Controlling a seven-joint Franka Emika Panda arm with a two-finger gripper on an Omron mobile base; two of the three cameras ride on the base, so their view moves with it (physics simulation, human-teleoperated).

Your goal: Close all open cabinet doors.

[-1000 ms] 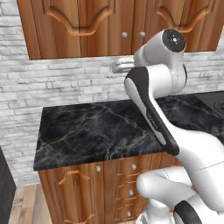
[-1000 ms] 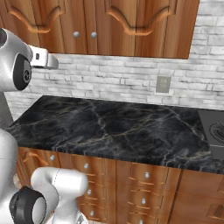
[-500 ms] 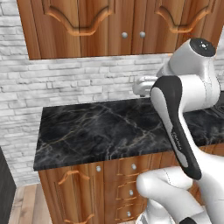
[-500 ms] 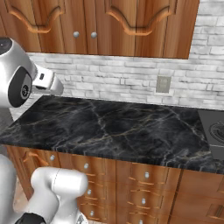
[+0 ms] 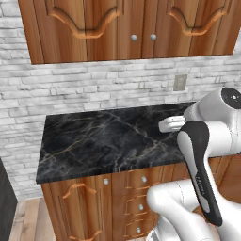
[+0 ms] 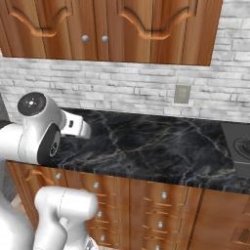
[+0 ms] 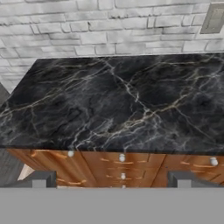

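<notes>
The reddish-brown cabinet doors run along the top above the brick wall: one pair (image 5: pixel 80 28) (image 5: pixel 193 23) in the left base view, the same row (image 6: pixel 53 24) (image 6: pixel 151 24) in the right base view. All of them look flush and shut, and two small silver knobs (image 5: pixel 134 37) sit side by side where two doors meet. My white hand (image 5: pixel 170 124) hangs low over the black counter, well below the doors and touching nothing. In the hand view my gripper (image 7: pixel 110 181) is open, its dark fingertips (image 7: pixel 38 179) far apart with nothing between them.
A black marble counter (image 5: pixel 103 136) stands beneath, with wooden drawer fronts (image 6: pixel 161 195) under it. A grey wall outlet (image 5: pixel 180 82) sits on the white brick. A stove burner (image 6: pixel 241 146) lies at the right end, and a dark appliance side (image 5: pixel 4 197) at the far left.
My arm has come down from near the cabinet doors' lower edge to counter height, swinging right in the left base view. The doors have not moved, and the gripper stays open.
</notes>
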